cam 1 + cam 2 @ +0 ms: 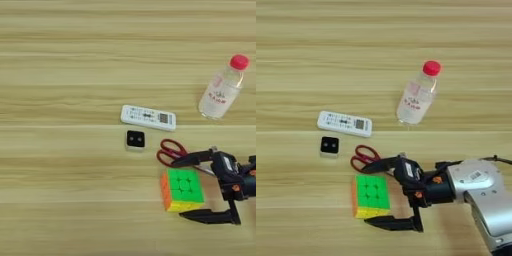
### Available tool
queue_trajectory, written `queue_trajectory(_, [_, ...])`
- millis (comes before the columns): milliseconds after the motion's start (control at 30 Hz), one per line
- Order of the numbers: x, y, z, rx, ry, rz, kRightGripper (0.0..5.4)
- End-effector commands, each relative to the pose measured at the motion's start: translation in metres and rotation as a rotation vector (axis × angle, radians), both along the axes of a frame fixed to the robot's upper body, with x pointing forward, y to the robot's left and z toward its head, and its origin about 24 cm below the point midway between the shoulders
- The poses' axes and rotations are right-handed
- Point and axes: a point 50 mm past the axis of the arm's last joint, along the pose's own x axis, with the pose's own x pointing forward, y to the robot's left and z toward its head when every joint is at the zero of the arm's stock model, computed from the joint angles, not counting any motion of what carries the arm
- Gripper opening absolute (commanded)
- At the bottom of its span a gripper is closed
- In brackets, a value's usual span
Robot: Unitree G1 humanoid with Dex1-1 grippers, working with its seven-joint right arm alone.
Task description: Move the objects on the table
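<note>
The puzzle cube (183, 189) lies on the table (60, 75) at the lower right, green face up with orange and yellow sides. My right gripper (372, 195) is open around it, one black finger (381, 165) just beyond its far edge and the other finger (391, 223) just past its near edge. Whether either finger touches the cube I cannot tell. The clear bottle (417, 98) with a red cap stands upright further back. A tiny black-faced white box (135, 140) sits left of the cube.
A white remote control (148, 117) lies behind the small box. Red-handled scissors (366, 156) rest right behind the cube, partly under the far finger. My silver forearm (481, 195) comes in from the lower right.
</note>
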Motion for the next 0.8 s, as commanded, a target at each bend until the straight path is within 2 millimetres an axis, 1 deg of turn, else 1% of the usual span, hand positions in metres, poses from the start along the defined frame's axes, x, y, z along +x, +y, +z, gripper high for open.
queue_trajectory(33, [0.016, 0.000, 0.015, -0.024, -0.128, -0.020, 5.36])
queue_trajectory(400, [0.015, -0.002, 0.009, -0.063, -0.112, -0.008, 4.31])
queue_trajectory(500, [0.015, -0.002, 0.009, -0.068, -0.111, -0.006, 3.84])
queue_trajectory(633, [0.015, -0.002, 0.010, -0.057, -0.116, -0.007, 3.45])
queue_trajectory(700, [0.016, -0.001, 0.012, -0.038, -0.123, -0.013, 3.34])
queue_trajectory(800, [0.020, 0.002, 0.019, 0.011, -0.151, -0.029, 3.34])
